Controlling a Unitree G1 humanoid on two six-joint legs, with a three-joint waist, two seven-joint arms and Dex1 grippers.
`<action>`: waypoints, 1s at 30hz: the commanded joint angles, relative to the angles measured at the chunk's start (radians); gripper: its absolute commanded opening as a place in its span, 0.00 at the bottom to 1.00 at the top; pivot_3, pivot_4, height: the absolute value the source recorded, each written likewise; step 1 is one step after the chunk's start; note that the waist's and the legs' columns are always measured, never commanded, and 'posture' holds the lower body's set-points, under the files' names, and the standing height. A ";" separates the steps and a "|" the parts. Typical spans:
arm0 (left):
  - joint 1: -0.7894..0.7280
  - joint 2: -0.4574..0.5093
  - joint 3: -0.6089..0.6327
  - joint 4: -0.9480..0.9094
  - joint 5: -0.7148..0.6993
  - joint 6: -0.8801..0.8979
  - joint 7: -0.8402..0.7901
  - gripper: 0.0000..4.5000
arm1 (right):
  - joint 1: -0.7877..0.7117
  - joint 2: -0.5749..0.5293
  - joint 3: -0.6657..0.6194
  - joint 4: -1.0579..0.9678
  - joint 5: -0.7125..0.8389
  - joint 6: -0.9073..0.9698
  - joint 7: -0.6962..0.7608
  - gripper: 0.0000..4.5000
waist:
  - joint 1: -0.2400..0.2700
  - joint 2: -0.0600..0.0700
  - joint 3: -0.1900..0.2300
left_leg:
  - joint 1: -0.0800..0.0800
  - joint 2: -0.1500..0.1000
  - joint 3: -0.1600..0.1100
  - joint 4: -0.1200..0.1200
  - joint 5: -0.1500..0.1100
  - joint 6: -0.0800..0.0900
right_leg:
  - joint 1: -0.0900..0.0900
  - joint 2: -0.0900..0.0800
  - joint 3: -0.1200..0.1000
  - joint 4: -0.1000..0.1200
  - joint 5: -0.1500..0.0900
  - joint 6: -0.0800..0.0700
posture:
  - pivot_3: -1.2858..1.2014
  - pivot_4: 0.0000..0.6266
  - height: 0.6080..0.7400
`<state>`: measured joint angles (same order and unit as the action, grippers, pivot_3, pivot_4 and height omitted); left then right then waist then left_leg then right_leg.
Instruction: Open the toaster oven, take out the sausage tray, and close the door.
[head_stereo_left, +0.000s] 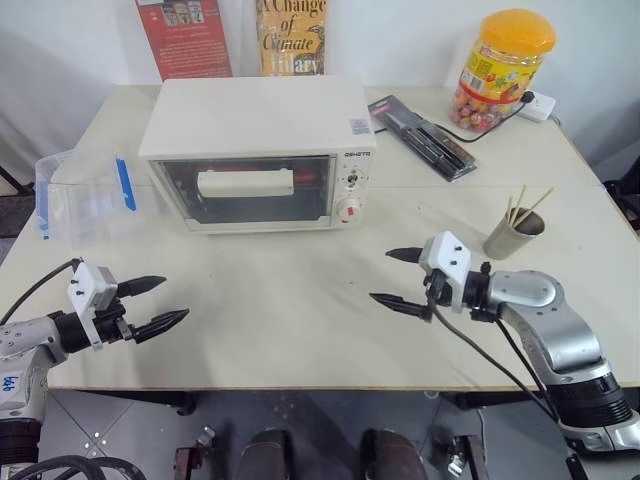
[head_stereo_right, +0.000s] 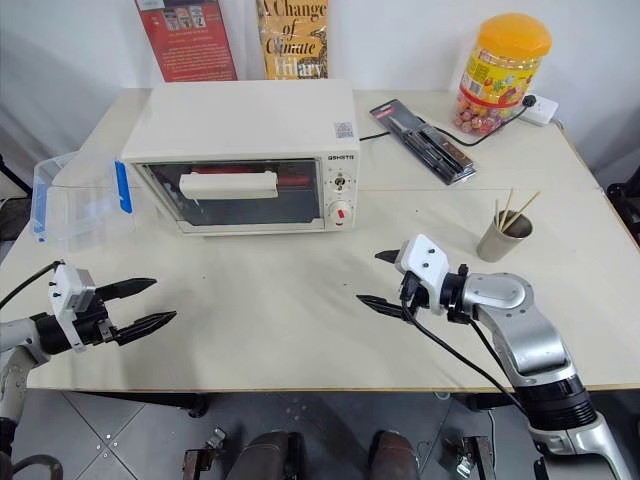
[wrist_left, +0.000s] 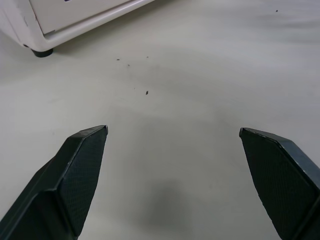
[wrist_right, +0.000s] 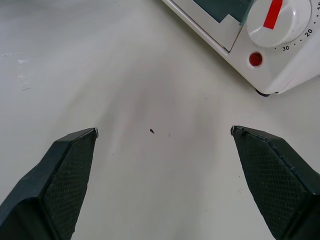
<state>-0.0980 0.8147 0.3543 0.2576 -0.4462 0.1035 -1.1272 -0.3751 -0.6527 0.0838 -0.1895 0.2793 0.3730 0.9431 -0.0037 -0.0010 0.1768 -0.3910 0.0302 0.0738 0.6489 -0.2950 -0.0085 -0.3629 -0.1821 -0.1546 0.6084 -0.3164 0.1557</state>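
The cream-white toaster oven (head_stereo_left: 258, 150) stands at the back middle of the table. Its glass door (head_stereo_left: 248, 190) is closed, with the white bar handle (head_stereo_left: 245, 183) across the upper part. Behind the glass I make out red sausages (head_stereo_left: 310, 178); the tray under them is hard to see. My left gripper (head_stereo_left: 158, 304) hovers open over the table's front left, well short of the oven. My right gripper (head_stereo_left: 393, 277) is open at the front right, below the oven's knob panel (head_stereo_left: 350, 193). In the right wrist view a knob with a red mark (wrist_right: 276, 14) shows past my fingers.
A clear plastic box with blue clips (head_stereo_left: 82, 198) sits left of the oven. A cup of sticks (head_stereo_left: 514, 232) stands right of my right gripper. A dark flat case (head_stereo_left: 421, 136) and a candy jar (head_stereo_left: 503, 70) are at the back right.
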 joint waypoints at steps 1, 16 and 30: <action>-0.002 0.014 0.016 0.002 0.001 -0.034 -0.017 1.00 | -0.013 0.008 0.003 -0.043 0.013 0.003 0.000 0.99 | 0.000 0.000 0.000 | 0.000 0.000 0.000 0.000 0.000 0.000 | 0.000 0.000 0.000 0.000 0.000 0.000 | 0.52 0.24 1.00; -0.079 -0.019 0.103 -0.007 -0.124 0.064 0.039 1.00 | -0.318 0.167 0.118 -0.050 0.087 0.256 -0.033 0.99 | -0.007 0.000 0.000 | 0.000 0.001 0.001 0.000 0.000 -0.001 | -0.005 0.000 0.000 0.006 0.000 0.000 | 0.52 0.24 1.00; -0.027 0.001 0.221 -0.078 -0.205 0.120 0.038 1.00 | -0.624 0.385 0.198 0.354 -0.043 -0.048 0.018 0.99 | -0.032 -0.004 0.000 | -0.001 0.001 0.004 0.000 -0.001 -0.002 | -0.012 -0.002 0.000 0.016 0.000 0.000 | 0.52 0.24 1.00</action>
<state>-0.1369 0.7948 0.5390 0.2082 -0.6277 0.2200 -1.0857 -0.9786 -0.2756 0.2809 0.1671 0.2428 0.3673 0.9496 -0.0360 -0.0047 0.1765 -0.3917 0.0316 0.0775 0.6486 -0.2958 -0.0104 -0.3746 -0.1836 -0.1545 0.6240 -0.3163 0.1557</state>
